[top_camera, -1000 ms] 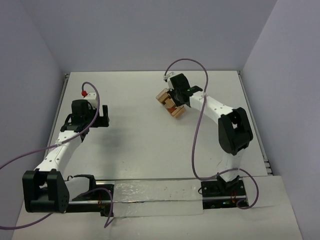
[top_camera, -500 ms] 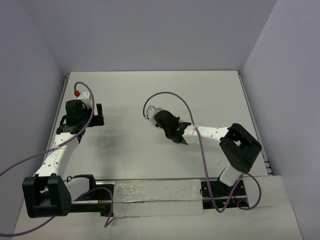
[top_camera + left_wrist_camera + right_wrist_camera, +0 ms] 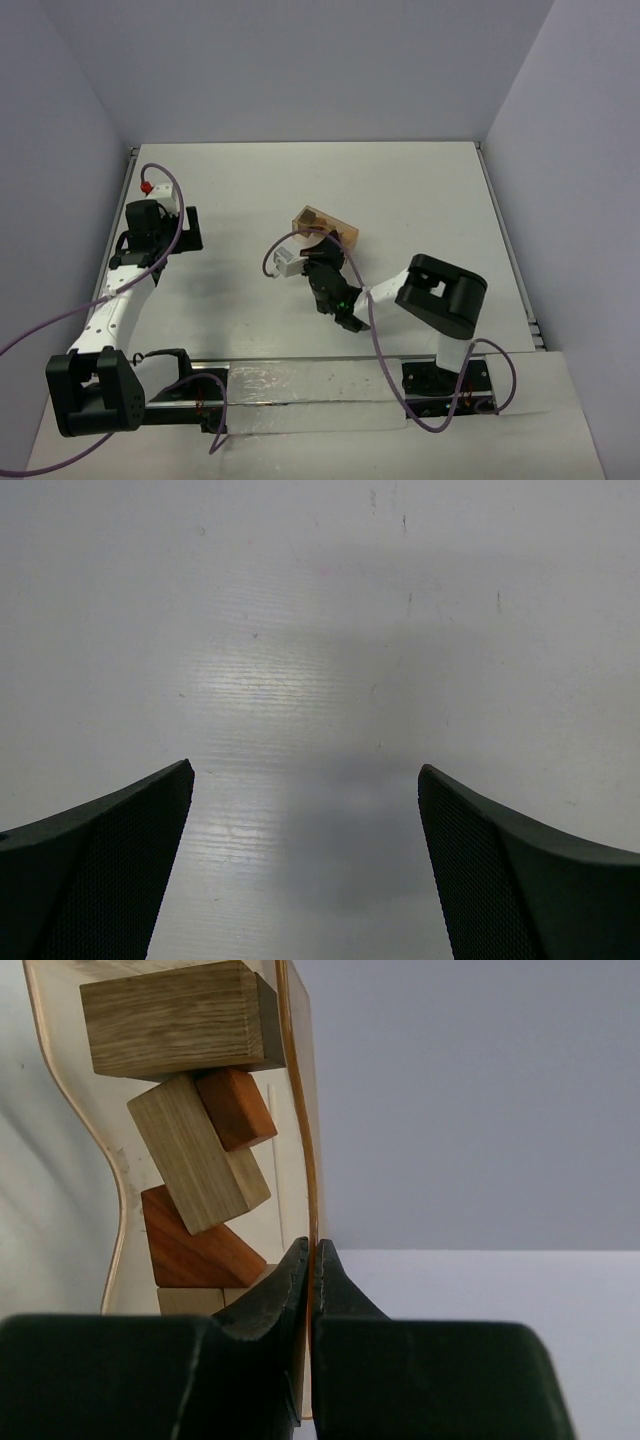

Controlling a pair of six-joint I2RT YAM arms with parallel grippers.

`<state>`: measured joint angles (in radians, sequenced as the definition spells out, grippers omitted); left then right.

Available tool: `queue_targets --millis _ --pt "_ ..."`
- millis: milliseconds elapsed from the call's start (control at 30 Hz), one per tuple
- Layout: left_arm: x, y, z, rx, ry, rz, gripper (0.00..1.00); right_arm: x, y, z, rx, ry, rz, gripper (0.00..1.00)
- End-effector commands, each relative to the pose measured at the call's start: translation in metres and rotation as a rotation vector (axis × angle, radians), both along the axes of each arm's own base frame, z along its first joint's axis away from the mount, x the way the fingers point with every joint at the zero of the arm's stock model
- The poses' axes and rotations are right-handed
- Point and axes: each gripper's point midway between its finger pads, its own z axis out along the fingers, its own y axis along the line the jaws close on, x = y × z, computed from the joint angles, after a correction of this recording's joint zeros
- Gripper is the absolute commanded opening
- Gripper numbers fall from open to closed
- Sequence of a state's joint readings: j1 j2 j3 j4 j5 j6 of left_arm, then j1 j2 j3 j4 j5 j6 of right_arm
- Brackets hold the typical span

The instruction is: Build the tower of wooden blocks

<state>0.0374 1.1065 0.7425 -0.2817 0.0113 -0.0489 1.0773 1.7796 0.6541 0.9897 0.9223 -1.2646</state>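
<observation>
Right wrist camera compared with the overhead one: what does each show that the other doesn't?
Only the right wrist view clearly shows the wood blocks, tan and reddish-brown, jumbled inside a pale container, with the right claw pinched shut on its thin wall. Only the top view shows the left arm and the left claw, open and well apart from the container. Both show the container and the right claw holding it, though from above the blocks inside cannot be told apart.
</observation>
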Motion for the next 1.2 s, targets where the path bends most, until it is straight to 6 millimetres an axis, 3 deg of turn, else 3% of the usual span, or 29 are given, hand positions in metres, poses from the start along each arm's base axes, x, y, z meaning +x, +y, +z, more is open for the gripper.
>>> queue_targets --millis 0,267,633,767,933,1100,1167 --pt "0.01 0.005 0.025 -0.004 -0.077 0.025 0.99 -0.011 -0.002 0.053 0.072 -0.265 -0.042 0.0" --pt "0.01 0.009 0.021 -0.007 -0.065 0.036 0.99 -0.025 0.031 0.043 -0.097 -0.325 0.071 0.0" --pt "0.01 0.009 0.017 -0.013 -0.054 0.033 0.99 -0.023 0.055 0.028 -0.278 -0.354 0.13 0.0" --pt "0.011 0.01 0.016 -0.014 -0.043 0.04 0.99 -0.021 0.067 0.04 -0.331 -0.402 0.159 0.0" --pt "0.01 0.01 0.014 -0.015 -0.044 0.031 0.99 -0.014 0.065 0.064 -0.364 -0.46 0.154 0.0" --pt "0.013 0.01 0.013 -0.02 -0.029 0.038 0.99 -0.014 0.066 0.103 -0.358 -0.541 0.154 0.0" --pt "0.012 0.011 0.014 -0.017 -0.034 0.043 0.99 -0.015 0.061 0.099 -0.381 -0.533 0.161 0.0"
